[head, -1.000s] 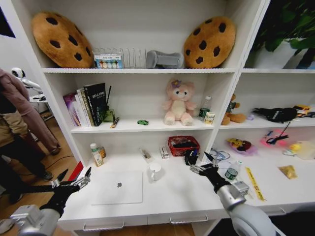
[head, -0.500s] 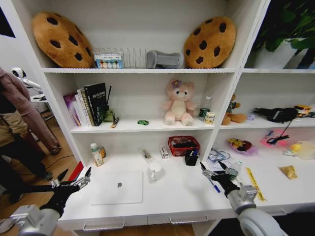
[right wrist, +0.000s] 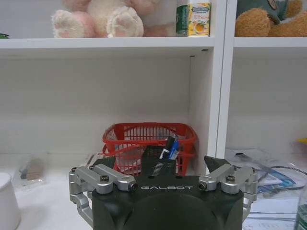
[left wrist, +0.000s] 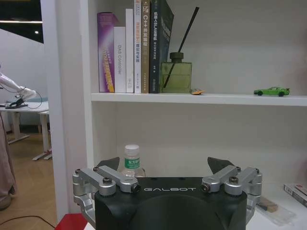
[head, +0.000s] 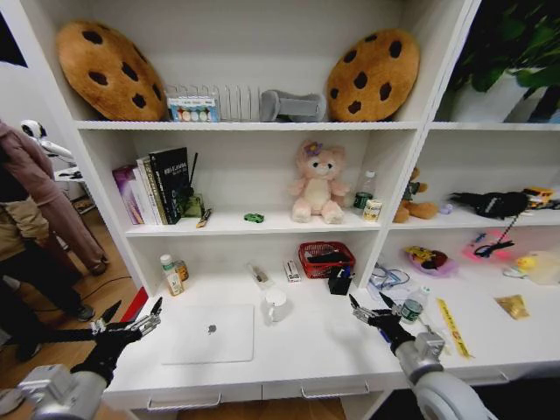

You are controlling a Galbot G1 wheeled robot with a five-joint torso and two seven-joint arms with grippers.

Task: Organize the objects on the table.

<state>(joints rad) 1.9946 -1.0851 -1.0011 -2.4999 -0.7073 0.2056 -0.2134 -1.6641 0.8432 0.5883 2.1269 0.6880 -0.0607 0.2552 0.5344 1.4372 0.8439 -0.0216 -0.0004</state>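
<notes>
A closed silver laptop (head: 210,333) lies flat on the white table (head: 306,350), left of centre. The tiny green toy car (head: 254,218) (left wrist: 272,91) stands on the shelf above. Black and blue marker pens (right wrist: 169,146) stick up from a black holder (head: 339,281) in front of the red basket. My right gripper (head: 371,308) (right wrist: 162,164) hovers open and empty over the table, a little nearer than the holder and to its right. Off the table's left end, my left gripper (head: 131,322) (left wrist: 165,168) hangs open and empty.
A white mug (head: 276,304) stands between laptop and holder. The red mesh basket (head: 326,258) sits at the back. There is a small bottle (head: 172,276) at back left and another bottle (head: 411,306) beside my right gripper. A person stands at far left.
My right gripper has drawn back from the pen holder toward the front right of the table. The left arm has stayed still.
</notes>
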